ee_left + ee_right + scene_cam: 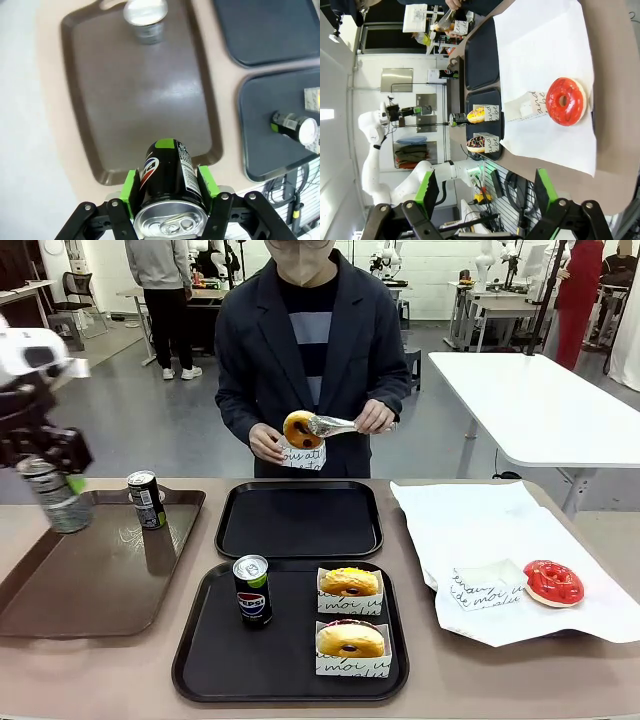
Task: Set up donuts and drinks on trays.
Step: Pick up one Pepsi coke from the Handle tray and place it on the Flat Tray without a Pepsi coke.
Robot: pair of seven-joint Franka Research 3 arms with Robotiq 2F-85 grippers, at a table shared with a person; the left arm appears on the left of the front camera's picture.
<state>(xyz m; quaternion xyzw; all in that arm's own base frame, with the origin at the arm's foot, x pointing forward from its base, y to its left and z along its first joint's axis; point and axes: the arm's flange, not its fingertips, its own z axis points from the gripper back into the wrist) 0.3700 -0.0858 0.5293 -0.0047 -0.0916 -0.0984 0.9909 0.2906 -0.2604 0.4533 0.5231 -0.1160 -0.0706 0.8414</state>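
**Front view.** I log the left gripper [50,472] pinching a slim can [57,502], which hangs tilted below its fingers. Under it lies the brown tray [100,570]. Just to its right on that tray stands a grey-black can [147,500]. Farther right sit the bare far black tray [300,522] and the near black tray [205,660]. The near one carries a standing Pepsi can [252,590] and two sleeved donuts [350,583]. The person's hands hold a golden donut [300,428] in tongs [335,425] above the far tray.

**Left wrist view.** The green pads [131,192] press both sides of the held can, whose Pepsi logo faces me. The brown tray is directly beneath. The grey-black can stands ahead of the fingers, and both black trays lie off to one side.

**Right wrist view.** The right gripper [487,195] is spread and holds nothing. Ahead of it lies the red donut [565,100] on white paper [545,45], touching an empty sleeve [522,106].

**Risks, as I judge them.**
- The tilted can may topple when set down if I release it off vertical.
- A low sweep to the right could knock over the grey-black can.
- The person's hands over the far tray could meet the arm there.
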